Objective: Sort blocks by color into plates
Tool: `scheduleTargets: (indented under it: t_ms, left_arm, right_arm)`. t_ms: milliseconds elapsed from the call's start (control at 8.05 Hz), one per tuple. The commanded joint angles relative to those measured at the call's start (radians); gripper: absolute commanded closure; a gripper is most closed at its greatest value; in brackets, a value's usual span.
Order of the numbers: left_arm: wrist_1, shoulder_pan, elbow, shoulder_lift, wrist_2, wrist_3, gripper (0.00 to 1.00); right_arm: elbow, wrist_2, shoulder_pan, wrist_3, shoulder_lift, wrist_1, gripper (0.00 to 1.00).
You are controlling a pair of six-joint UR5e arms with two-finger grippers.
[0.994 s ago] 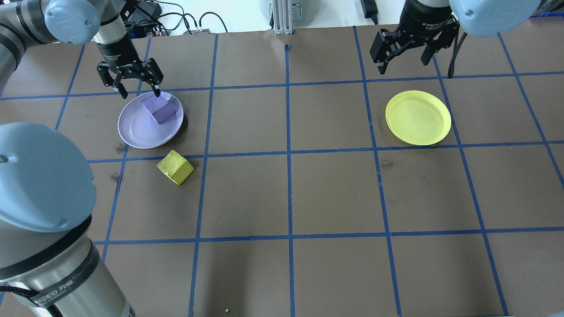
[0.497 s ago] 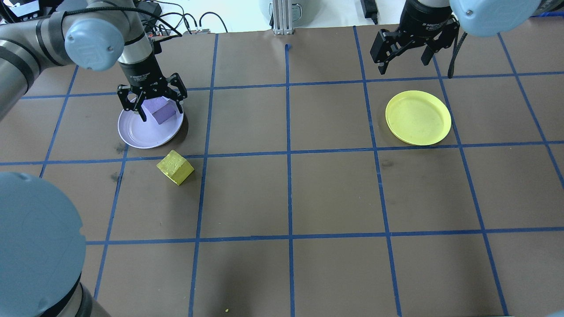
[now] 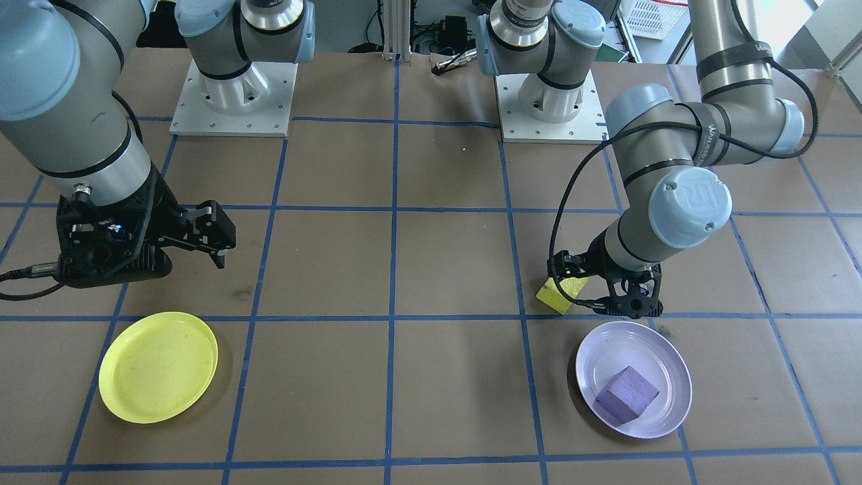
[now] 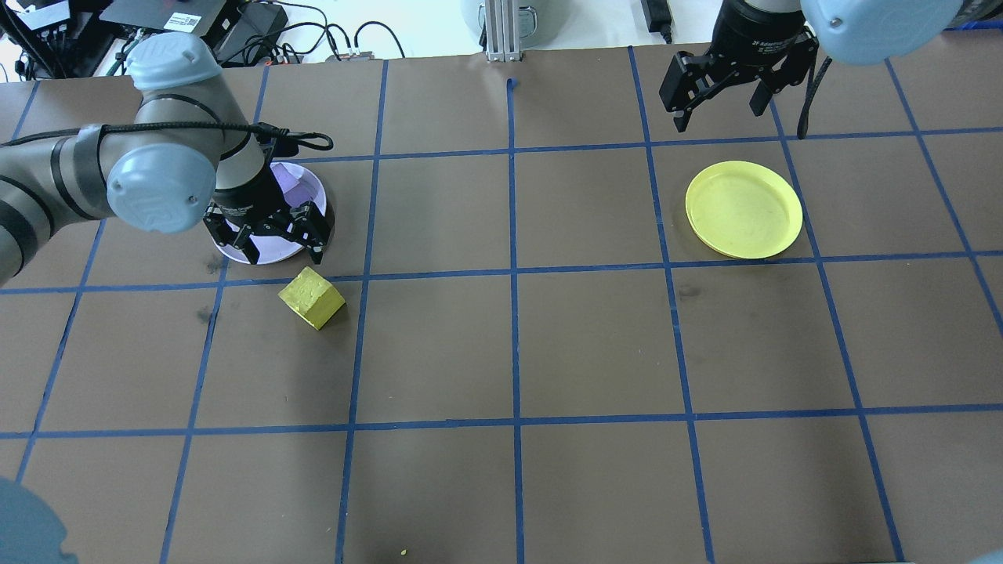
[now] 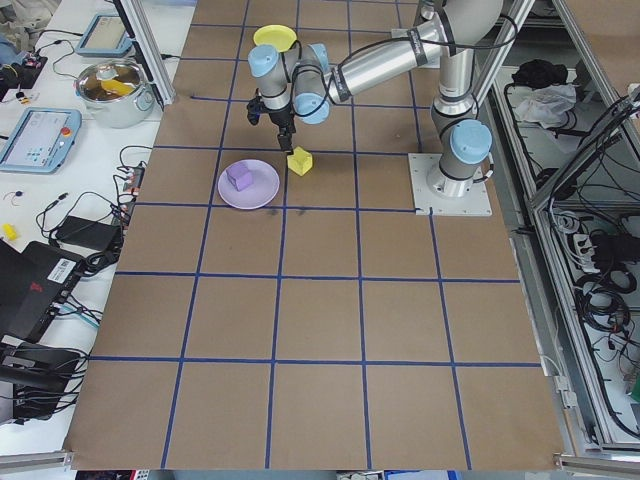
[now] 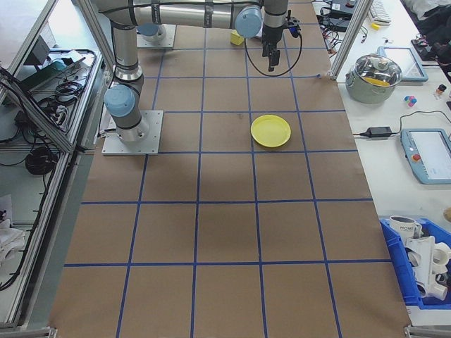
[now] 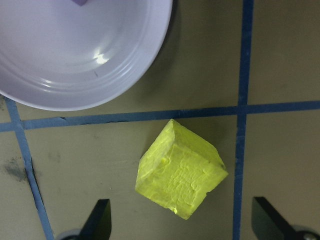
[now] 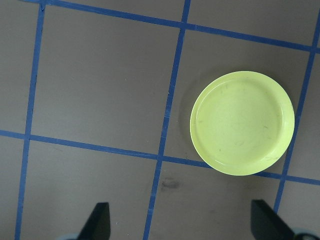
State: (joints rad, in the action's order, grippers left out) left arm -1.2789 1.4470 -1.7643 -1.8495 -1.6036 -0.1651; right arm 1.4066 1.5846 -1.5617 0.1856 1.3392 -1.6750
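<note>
Brown paper gridded with blue tape [image 4: 513, 266] covers the surface [image 4: 595, 345], with cables and gear along the top edge of the overhead view; the left claw [image 4: 266, 235] hangs at the upper left of that view with its jaws spread wide and nothing between them, over the near rim of the lavender plate [image 4: 312, 188]; in its wrist view the two fingertips [image 7: 100, 220] sit at the bottom corners, well apart, and the yellow block [image 7: 180, 175] lies between and just above them, resting tilted on the paper; that block [image 4: 311, 297] sits just outside the plate, close to a tape line, not touching the rim; the purple block [image 3: 626, 394] lies inside the lavender plate [image 3: 667, 357], at the lower right of the front-facing view.

Over at the top right of the overhead view the right claw [image 4: 717, 98] hangs, jaws likewise wide and empty; the yellow plate [image 4: 744, 209] lies below it in that frame, apart from the claw, with nothing in it; the right wrist view shows the same plate [image 8: 242, 122] at the right of the frame, beside a tape crossing.
</note>
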Motion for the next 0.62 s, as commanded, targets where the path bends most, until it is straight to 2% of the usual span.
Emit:
scheduleTargets:
  t_ms: [0, 373, 497]
  left_arm:
    - [0.073, 0.001, -0.078, 0.036, 0.002, -0.257, 0.02]
    - [0.075, 0.004, -0.104, 0.015, 0.007, -0.468, 0.03]
    - [0.146, 0.003, -0.154, 0.0, 0.008, -0.541, 0.03]
  right_arm:
    - [0.0, 0.0, 0.0, 0.0, 0.0, 0.0, 0.0]
    - [0.0, 0.0, 0.0, -0.001, 0.0, -0.002, 0.0]
    - [0.0, 0.0, 0.0, 0.0, 0.0, 0.0, 0.0]
